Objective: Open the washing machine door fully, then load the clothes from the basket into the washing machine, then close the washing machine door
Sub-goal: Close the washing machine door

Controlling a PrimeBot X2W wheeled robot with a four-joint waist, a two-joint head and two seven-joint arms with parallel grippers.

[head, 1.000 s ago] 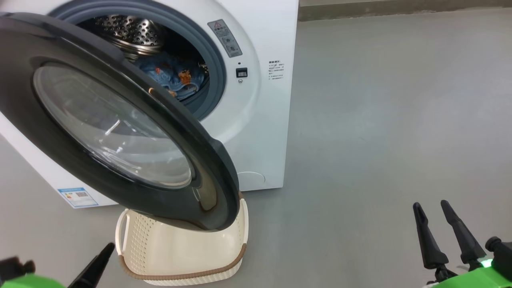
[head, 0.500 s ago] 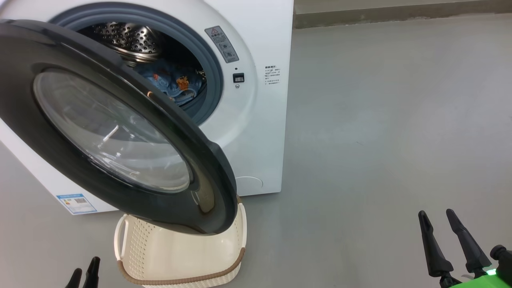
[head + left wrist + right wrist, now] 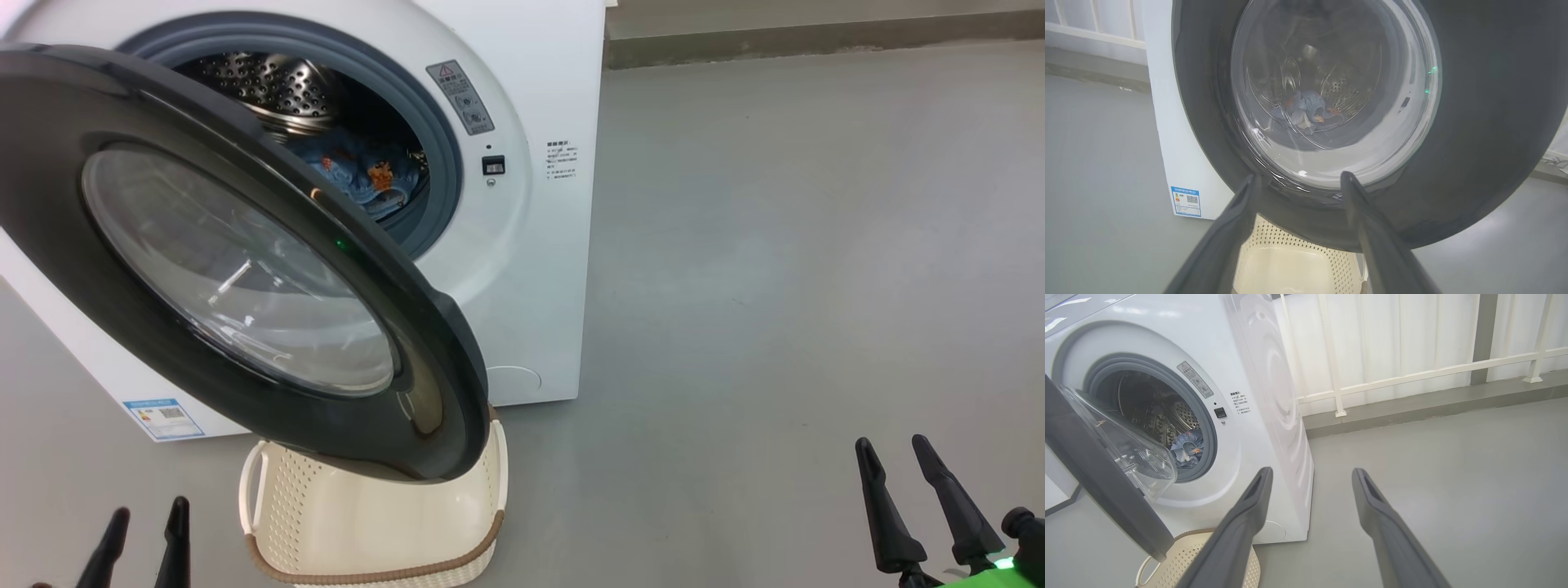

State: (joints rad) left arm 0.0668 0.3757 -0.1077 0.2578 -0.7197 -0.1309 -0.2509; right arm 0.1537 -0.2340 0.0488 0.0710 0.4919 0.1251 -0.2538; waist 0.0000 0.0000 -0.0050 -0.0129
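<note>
Since a second ago our left gripper (image 3: 150,508) has pulled back: then a single finger slanted up toward the basket (image 3: 286,498), and now both fingers stand side by side at the lower left of the head view. Its jaws are spread wide and hold nothing. From its wrist we look along the fingers up at the door (image 3: 49,245), with the tips set against the lower black rim; we cannot tell whether they touch it. Our right gripper (image 3: 891,443) sits at the lower right over bare floor (image 3: 775,286), also spread and empty, well apart from everything else. Just right of the left gripper the basket stands on the floor, touching nothing we hold, its far side hidden under the door. That door hangs partly open, swung out over the basket. Behind it, the clothes (image 3: 367,175) lie inside the drum (image 3: 277,82) of the washer (image 3: 539,269).
</note>
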